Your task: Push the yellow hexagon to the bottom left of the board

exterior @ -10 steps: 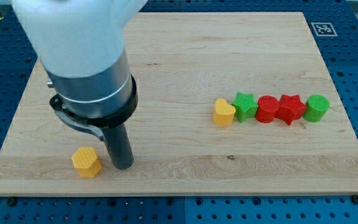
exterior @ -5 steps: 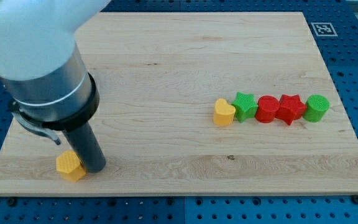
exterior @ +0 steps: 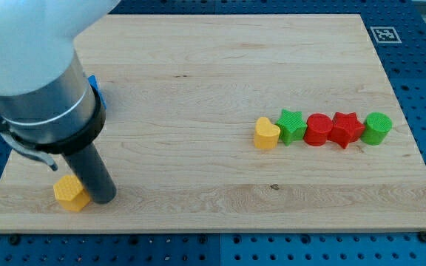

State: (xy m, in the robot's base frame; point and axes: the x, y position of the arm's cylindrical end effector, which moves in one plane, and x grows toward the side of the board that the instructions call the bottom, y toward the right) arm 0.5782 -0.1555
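Note:
The yellow hexagon [exterior: 69,193] lies on the wooden board [exterior: 213,66] near its bottom left corner. My tip [exterior: 102,199] rests on the board right against the hexagon's right side. The dark rod rises from there up and to the left into the large grey and white arm body, which hides the board's upper left part.
A row of blocks sits at the view's right: a yellow heart [exterior: 266,134], a green star [exterior: 292,126], a red cylinder [exterior: 318,129], a red star [exterior: 345,129] and a green cylinder [exterior: 377,128]. A blue piece [exterior: 95,87] shows beside the arm.
My tip has moved left and slightly down, pushing the yellow hexagon from about a quarter of the way across toward the bottom left corner. The row of blocks has not moved.

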